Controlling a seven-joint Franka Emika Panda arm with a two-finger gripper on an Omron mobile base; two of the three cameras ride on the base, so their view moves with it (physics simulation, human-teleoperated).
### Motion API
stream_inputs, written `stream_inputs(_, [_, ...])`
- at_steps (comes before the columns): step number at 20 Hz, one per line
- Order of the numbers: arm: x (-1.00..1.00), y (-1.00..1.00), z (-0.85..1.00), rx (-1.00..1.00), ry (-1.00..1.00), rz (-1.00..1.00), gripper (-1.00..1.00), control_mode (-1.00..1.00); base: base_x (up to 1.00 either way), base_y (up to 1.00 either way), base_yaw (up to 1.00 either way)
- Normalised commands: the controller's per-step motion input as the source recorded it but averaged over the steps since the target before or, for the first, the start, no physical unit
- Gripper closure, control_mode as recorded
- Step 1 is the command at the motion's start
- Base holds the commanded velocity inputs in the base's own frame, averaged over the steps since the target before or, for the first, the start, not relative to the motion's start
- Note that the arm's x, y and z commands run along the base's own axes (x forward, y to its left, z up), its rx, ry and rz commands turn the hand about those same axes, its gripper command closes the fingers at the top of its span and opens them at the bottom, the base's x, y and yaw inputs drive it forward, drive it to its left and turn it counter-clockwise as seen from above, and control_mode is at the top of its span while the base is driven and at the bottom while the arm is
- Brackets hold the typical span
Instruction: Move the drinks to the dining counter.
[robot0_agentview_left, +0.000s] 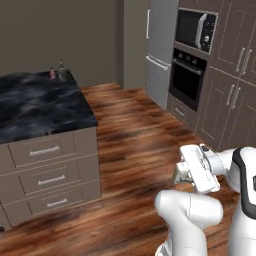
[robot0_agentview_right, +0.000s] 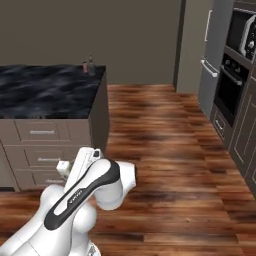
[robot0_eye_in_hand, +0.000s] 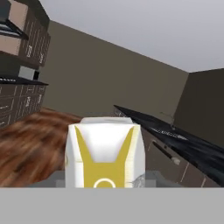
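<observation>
We find the tool (robot0_eye_in_hand: 105, 186) clamped on the cream-white carton (robot0_eye_in_hand: 105, 155): in the hand view the carton fills the space just ahead of the wrist, upright, its yellow-marked face toward the camera. From the left base view, tool (robot0_agentview_left: 181, 175) and carton (robot0_agentview_left: 178, 176) hang over the wood floor (robot0_agentview_left: 135, 140), off the near corner of the black marble table (robot0_agentview_left: 40, 105) and well apart from it. The right base view shows the carton (robot0_agentview_right: 64, 166) beside the table's drawer fronts (robot0_agentview_right: 42, 132), below the level of the top.

At the far end of the table (robot0_agentview_right: 47, 90) stand two small items, a reddish can (robot0_agentview_left: 52, 73) and a dark bottle (robot0_agentview_left: 61, 69), close together; finer detail is too small to confirm.

We judge the step in hand to be carrying the carton to the table. To do it well, we advise:
- raise the carton above the table edge before the arm reaches across;
- keep it upright and the grip unchanged during travel;
- choose a bare patch of marble away from the can and bottle;
- lower until the base rests flat, and only then part the tool.

The main risk is striking the table edge.
</observation>
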Motion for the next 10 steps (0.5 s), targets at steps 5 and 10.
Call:
stream_inputs(5, [0.00,0.00,0.00,0.00,0.00,0.00,1.00,1.00,1.00,-0.58,0.31])
stream_inputs(10, [0.00,0.00,0.00,0.00,0.00,0.00,1.00,1.00,1.00,-0.54,0.31])
